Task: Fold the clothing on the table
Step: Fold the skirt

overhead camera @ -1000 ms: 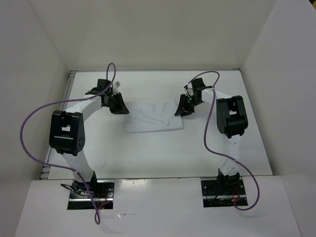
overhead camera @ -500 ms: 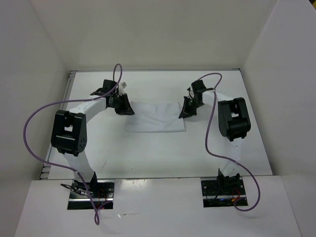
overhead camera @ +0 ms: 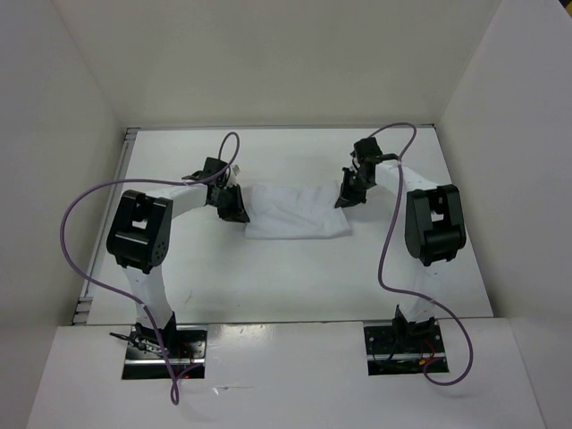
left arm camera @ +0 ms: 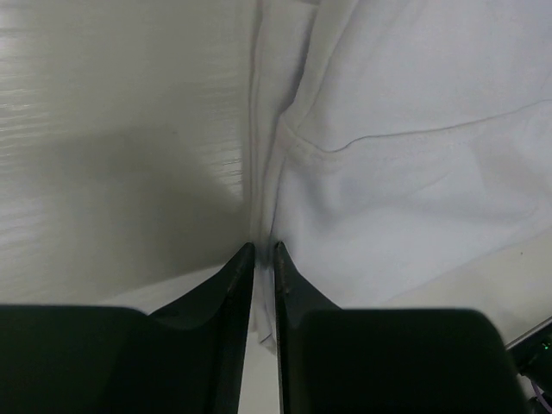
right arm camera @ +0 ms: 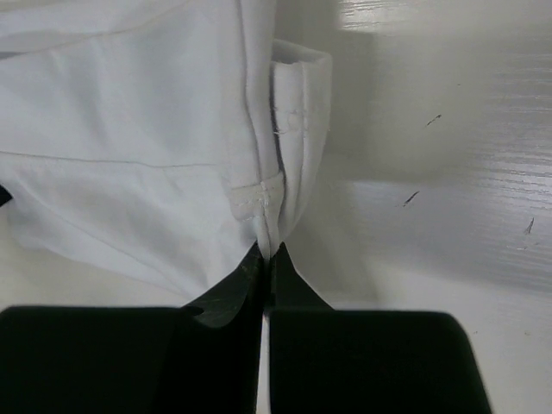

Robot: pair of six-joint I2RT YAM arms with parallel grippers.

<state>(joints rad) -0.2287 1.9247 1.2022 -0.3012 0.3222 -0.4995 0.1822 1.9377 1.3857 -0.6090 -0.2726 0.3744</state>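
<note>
The right jaws were apart a second ago. Now they are pressed together on a seamed edge of the clothing [right arm camera: 129, 172], and the hem runs right into their tips. The left jaws are almost together too, with a fold of the clothing [left arm camera: 405, 190] pinched in the thin gap between them. So we now hold both ends.

Both arms have also slid to the right, and the clothing [overhead camera: 295, 214] has come along with them. It lies on the desk [overhead camera: 268, 277], spread out between the two sets of jaws and pulled fairly flat. It has some soft wrinkles in the middle.

We think this means the grab is done. The fold itself is not made yet. Next we probably need to keep the left jaws at the left end and bring the right end over to the left.

Not much is in the way. The purple cable [overhead camera: 71, 223] of the left arm and the purple cable [overhead camera: 384, 259] of the right arm loop out to the sides, away from the jaws. The white walls [overhead camera: 268, 63] stand well beyond the jaws. A few small dark specks [right arm camera: 412, 197] sit on the desk just beside the right jaws.
</note>
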